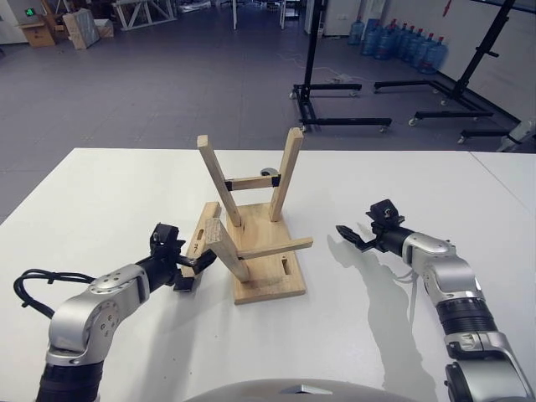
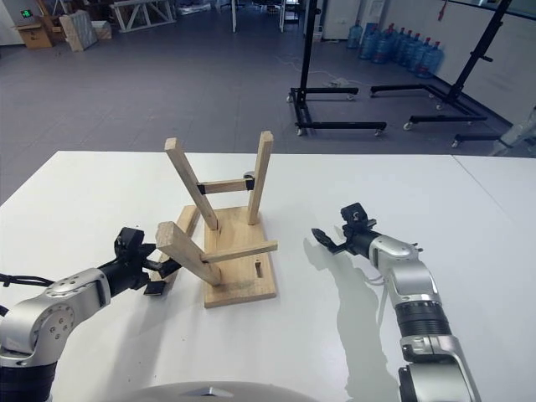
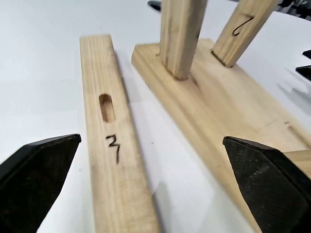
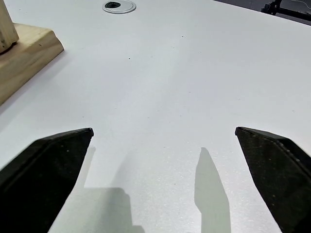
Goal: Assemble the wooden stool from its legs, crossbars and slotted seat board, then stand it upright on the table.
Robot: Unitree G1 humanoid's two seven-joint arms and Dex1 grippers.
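stool (image 1: pixel 255 249) upside down; left end effector (image 3: pixel 151 140) gapes at loose leg (image 3: pixel 109 141), right end effector (image 4: pixel 164 131) gapes empty.

Grey floor (image 1: pixel 167 84), black wheeled stands (image 1: pixel 347 121), blue water jugs (image 1: pixel 404 40)

Left arm (image 1: pixel 92 314), right arm (image 1: pixel 448 289): both are wearing rounded silver-grey shells and black ribbed bands. Black cable (image 1: pixel 42 273) is looping beside the left arm. Left gripper (image 1: pixel 188 270), right gripper (image 1: pixel 345 236): both are showing matte black, wedge-pointed fingers (image 3: pixel 34 174).

Head stereo overlooking table (image 1: pixel 100 193), wrist cameras close, low
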